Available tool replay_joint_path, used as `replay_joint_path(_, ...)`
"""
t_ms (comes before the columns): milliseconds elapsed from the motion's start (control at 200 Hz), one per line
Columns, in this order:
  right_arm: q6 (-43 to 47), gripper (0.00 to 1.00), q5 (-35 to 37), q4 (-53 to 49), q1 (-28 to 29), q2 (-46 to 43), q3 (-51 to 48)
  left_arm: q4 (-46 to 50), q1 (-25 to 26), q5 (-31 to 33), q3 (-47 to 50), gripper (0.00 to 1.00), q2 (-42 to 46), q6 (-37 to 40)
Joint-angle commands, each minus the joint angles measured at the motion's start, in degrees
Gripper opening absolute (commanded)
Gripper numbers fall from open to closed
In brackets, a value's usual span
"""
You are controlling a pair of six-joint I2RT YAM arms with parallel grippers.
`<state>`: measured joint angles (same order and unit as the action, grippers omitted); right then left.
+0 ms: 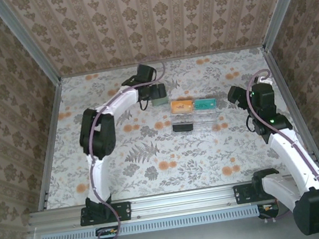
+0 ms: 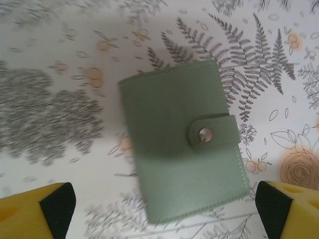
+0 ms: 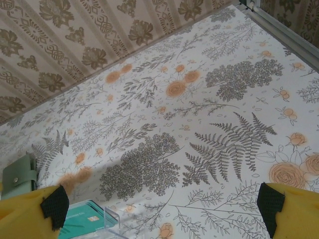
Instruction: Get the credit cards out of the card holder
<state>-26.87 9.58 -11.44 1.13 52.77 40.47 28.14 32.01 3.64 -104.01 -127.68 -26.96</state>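
The card holder [image 2: 182,142] lies flat and closed on the floral table, its grey-green outside up and its snap tab fastened. My left gripper [image 2: 162,211] hovers over it, open, with the yellow fingers [image 2: 50,211] wide apart at either side of the wallet's near edge. From above, the card holder [image 1: 159,102] sits just below the left gripper [image 1: 155,90]. The tan-orange card [image 1: 181,105] and the teal-green card [image 1: 206,104] lie in the clear tray. My right gripper [image 3: 162,209] is open over bare table, with the teal-green card [image 3: 82,219] at its lower left and the card holder [image 3: 20,177] at the far left.
The clear compartment tray [image 1: 198,119] stands mid-table and also holds a black block [image 1: 182,127]. Its clear wall [image 3: 112,219] shows in the right wrist view. Patterned walls enclose the table on three sides, with metal rails along the edges.
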Motion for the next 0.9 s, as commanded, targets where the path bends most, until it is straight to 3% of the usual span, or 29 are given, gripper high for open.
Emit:
replay_joint_path(0,-0.63,1.0,-1.51,-2.69,0.59,-1.09,1.62,3.84,0.22,-0.83,-6.21,0.98,-4.13,2.61)
replay_joint_path(215,-0.72,1.0,-2.42,-3.58,1.33,-0.97,1.42,9.89,0.77,2.78,-17.28,0.97,-13.54,5.14)
replay_joint_path(385,-0.46,1.0,-2.74,-3.51,1.64,-0.77,1.45,12.51,0.72,3.48,-18.76,0.85,-15.72,5.61)
replay_joint_path(550,-0.46,1.0,-3.19,-3.32,2.38,0.06,1.57,7.64,0.69,3.46,-8.46,0.69,-9.38,4.47)
replay_joint_path(655,-0.47,1.0,-3.34,-2.76,3.95,0.92,1.71,5.43,0.51,3.75,0.18,0.74,-4.15,3.2)
replay_joint_path(895,-0.2,1.0,-1.64,-1.31,10.61,3.35,2.66,-0.51,1.07,4.03,24.07,0.73,12.77,-1.85)
